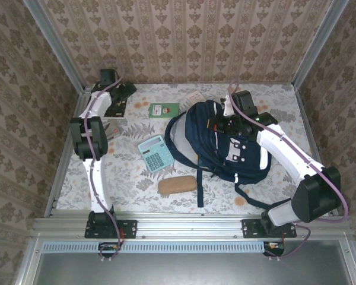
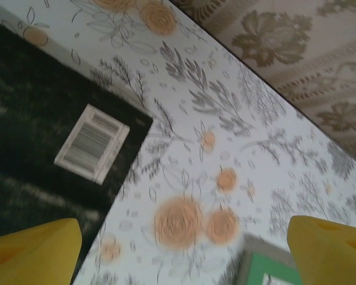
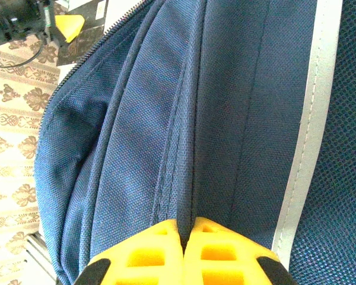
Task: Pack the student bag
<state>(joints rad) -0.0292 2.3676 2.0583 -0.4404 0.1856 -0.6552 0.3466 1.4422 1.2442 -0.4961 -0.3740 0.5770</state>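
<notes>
Advisedly, hold the student bag (image 1: 216, 145) — lying centre-right — by the fold pinched in the fully closed right gripper (image 3: 187, 228), and set the wide-spread, empty left gripper (image 2: 184, 228) astride the edge of the dark book (image 2: 41, 119) before closing.

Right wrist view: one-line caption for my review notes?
Right gripper, shut, pinches a fold of the navy student bag beside its white reflective stripe.
</notes>
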